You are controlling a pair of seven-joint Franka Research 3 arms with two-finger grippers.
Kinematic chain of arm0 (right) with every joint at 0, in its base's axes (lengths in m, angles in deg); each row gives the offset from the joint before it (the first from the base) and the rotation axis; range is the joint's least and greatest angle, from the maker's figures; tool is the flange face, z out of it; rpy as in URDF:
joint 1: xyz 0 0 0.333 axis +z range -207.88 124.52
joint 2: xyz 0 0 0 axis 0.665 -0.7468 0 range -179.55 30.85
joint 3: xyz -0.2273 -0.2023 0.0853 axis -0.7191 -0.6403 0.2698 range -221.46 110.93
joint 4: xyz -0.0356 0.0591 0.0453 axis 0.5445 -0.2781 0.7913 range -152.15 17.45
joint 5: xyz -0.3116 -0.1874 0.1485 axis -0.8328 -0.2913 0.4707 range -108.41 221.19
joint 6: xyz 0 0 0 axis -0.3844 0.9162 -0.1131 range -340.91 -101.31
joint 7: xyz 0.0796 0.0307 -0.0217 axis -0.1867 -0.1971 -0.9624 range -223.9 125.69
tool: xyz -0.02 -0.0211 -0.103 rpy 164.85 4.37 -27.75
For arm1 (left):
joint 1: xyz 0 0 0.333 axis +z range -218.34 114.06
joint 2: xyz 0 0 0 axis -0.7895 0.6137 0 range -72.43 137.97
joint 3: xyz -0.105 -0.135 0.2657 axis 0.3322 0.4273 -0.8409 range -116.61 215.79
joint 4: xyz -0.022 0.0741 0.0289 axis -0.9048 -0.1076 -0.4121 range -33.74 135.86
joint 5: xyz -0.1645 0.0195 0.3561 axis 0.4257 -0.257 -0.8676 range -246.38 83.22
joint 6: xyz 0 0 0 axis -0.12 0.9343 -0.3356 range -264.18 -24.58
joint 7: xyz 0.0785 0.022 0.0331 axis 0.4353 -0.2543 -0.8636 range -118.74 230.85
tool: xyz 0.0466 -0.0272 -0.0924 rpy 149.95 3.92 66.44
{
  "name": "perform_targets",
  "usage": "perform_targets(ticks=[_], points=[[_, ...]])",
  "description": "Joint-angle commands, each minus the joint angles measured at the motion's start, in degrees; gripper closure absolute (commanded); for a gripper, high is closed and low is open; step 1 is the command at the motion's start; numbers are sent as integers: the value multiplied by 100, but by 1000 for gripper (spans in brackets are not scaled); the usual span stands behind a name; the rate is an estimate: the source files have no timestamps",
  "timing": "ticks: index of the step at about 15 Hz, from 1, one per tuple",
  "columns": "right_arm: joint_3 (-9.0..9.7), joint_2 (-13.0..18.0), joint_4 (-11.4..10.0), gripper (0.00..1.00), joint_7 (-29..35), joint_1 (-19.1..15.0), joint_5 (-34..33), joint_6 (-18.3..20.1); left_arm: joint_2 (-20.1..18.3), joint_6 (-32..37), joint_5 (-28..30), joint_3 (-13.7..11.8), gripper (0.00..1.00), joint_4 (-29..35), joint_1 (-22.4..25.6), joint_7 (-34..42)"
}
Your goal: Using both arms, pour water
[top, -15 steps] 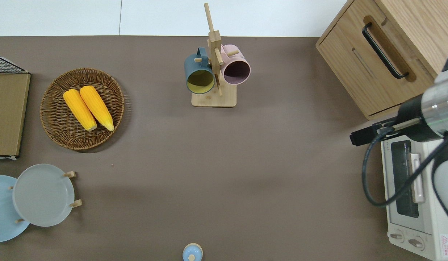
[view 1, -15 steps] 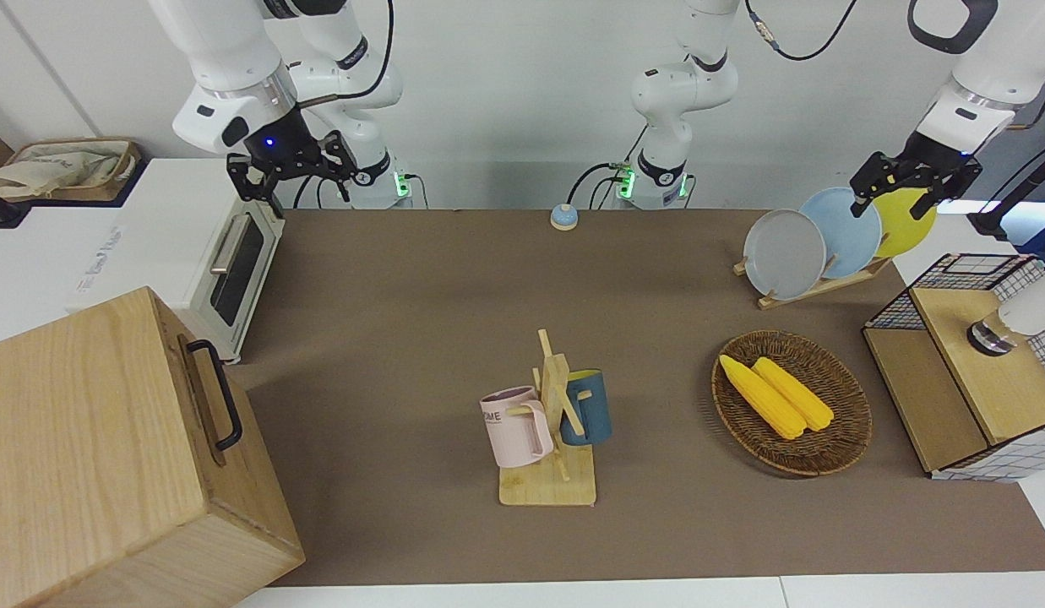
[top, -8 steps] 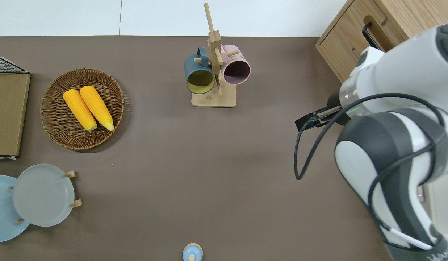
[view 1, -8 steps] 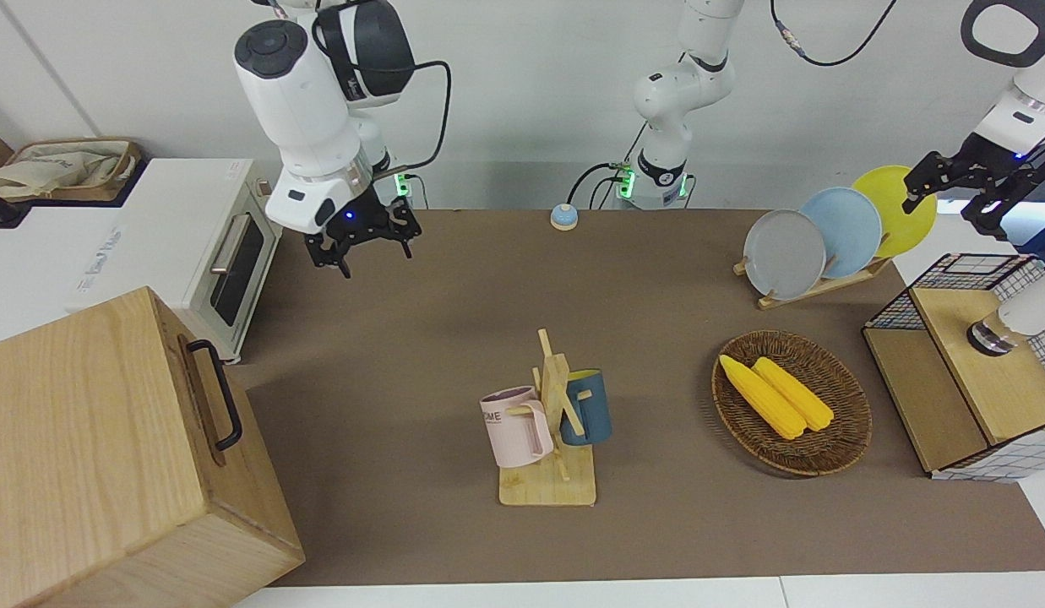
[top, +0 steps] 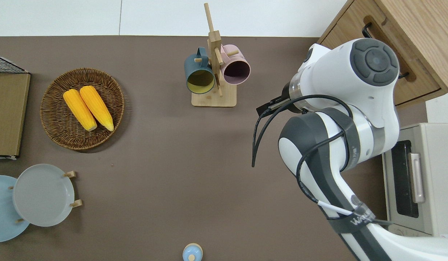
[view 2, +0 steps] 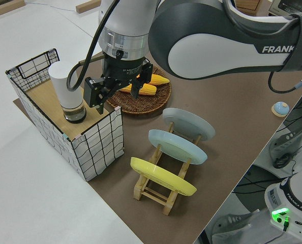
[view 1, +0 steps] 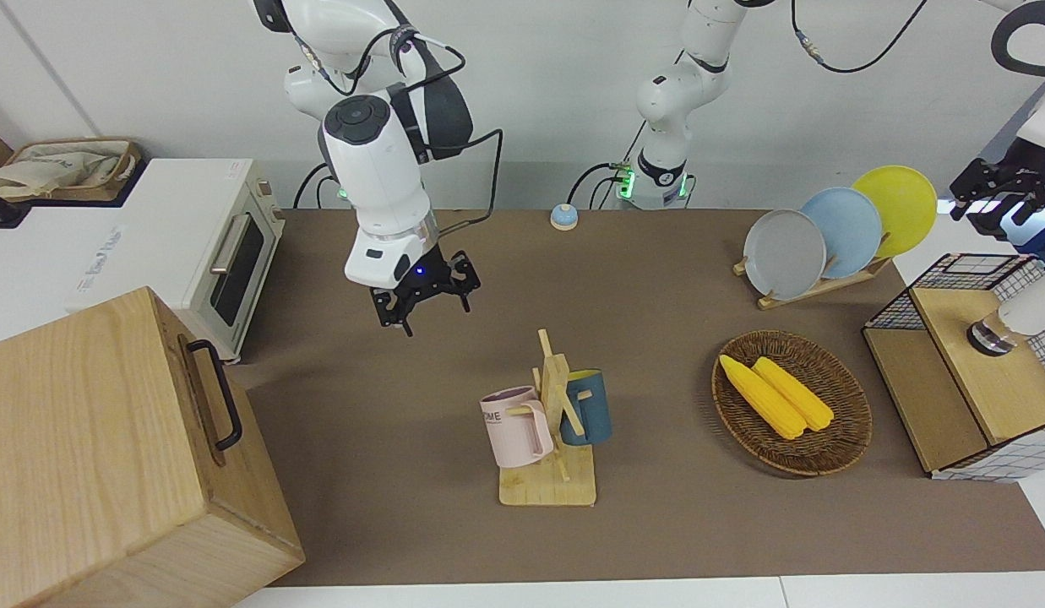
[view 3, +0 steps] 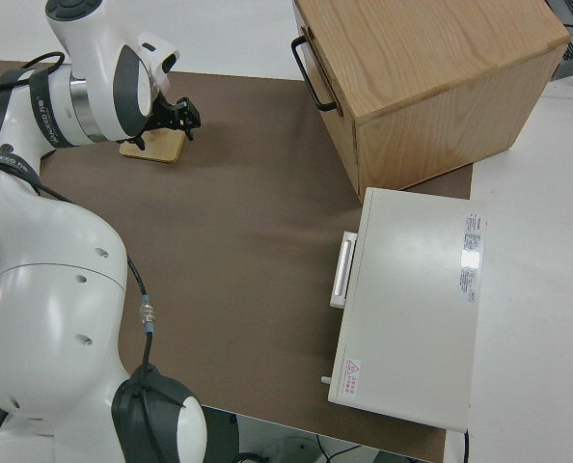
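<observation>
Since a second ago the right gripper (view 1: 427,297) is swinging off the toaster oven (view 1: 197,245) and out over the bare brown desk (top: 166,152), heading toward the mug rack (view 1: 552,422) in the middle of the desk's edge farthest from the robots. Meanwhile the left gripper (view 1: 999,190) is sliding away from the plate rack (view 1: 813,283) to the wire-sided crate (view 2: 74,137) at the left arm's end of the desk.

Right jaws are standing open and empty. Left jaws are also open and empty, hanging just beside the white cup (view 2: 67,91) that is sitting upright on the crate's wooden shelf — not touching it yet.

Progress: early, nothing is being held or poured. Pink mug (view 1: 515,426) and blue mug (view 1: 590,407) are still hanging on the rack pegs. No water is visible, so what the white cup contains can't be told.

Left to do, by my read: each arm grabs a vessel — likely the white cup for the left, a mug for the right — then they come together and one tips into the other.
</observation>
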Motion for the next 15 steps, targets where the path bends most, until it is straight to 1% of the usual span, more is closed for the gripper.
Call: perform_targets(ticks=[1, 5, 7, 8, 9, 10, 11, 12, 13, 14, 15], points=[[-23, -177, 17, 9, -18, 21, 53, -514, 257, -412, 534, 53, 0, -135, 190, 21], [-5, -432, 52, 9, -71, 109, 1, -1374, 529, -1219, 1325, 53, 0, -118, 418, 74], [-5, -669, 113, 9, -80, 109, 1, -1804, 643, -1676, 1590, 71, 0, -74, 489, 83], [3, -809, 227, 11, -71, 118, 18, -2033, 696, -1844, 1687, 71, 0, -56, 480, 83], [3, -950, 332, 13, -71, 144, 18, -2201, 749, -1976, 1905, 71, 0, 5, 489, 100], [3, -1038, 385, 15, -71, 223, 10, -2281, 819, -2117, 2099, 71, 0, -3, 472, 135], [3, -1100, 412, 21, -71, 267, 9, -2290, 863, -2301, 2153, 97, 0, 23, 454, 136], [3, -1179, 508, 30, -71, 267, 1, -2290, 890, -2468, 2162, 123, 0, 40, 437, 127], [3, -1293, 683, 44, -71, 267, 1, -2299, 925, -2557, 2171, 132, 0, 49, 419, 118], [3, -1442, 902, 65, -62, 276, 1, -2351, 943, -2619, 2162, 150, 0, 49, 401, 74], [3, -1557, 1044, 76, -62, 267, 9, -2491, 951, -2689, 2171, 176, 0, 49, 401, 57]])
